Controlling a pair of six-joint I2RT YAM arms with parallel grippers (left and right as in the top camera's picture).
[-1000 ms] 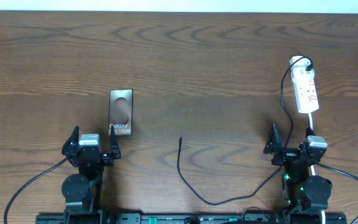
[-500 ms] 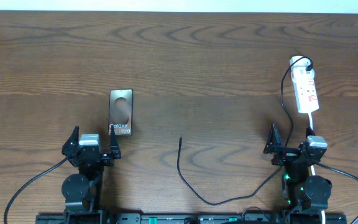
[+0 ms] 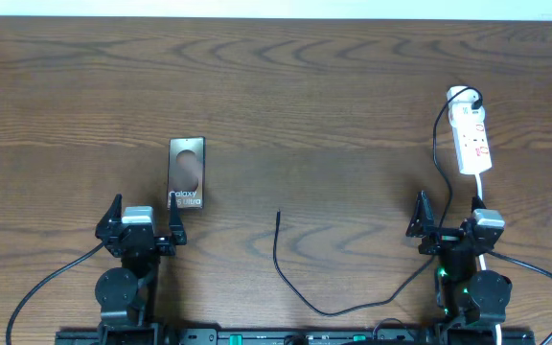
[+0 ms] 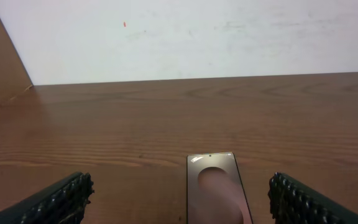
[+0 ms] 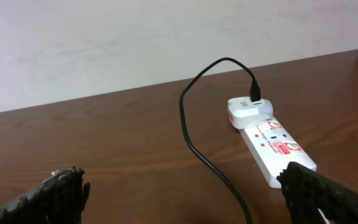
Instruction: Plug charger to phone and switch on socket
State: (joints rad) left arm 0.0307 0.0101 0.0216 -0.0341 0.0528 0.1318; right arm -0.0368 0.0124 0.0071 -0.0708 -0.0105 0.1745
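The bronze phone (image 3: 187, 173) lies flat on the table left of centre, just ahead of my left gripper (image 3: 143, 222), which is open and empty; the phone shows between its fingers in the left wrist view (image 4: 214, 190). The white power strip (image 3: 471, 139) lies at the far right, with the charger's white plug (image 3: 460, 95) in its far end. The black charger cable (image 3: 441, 163) runs from that plug down and left, its free tip (image 3: 278, 215) on the table at centre. My right gripper (image 3: 448, 222) is open and empty; the strip (image 5: 275, 146) and cable (image 5: 197, 140) lie ahead of it.
The power strip's white cord (image 3: 482, 196) runs back toward the right arm's base. A white wall (image 4: 179, 37) rises behind the table's far edge.
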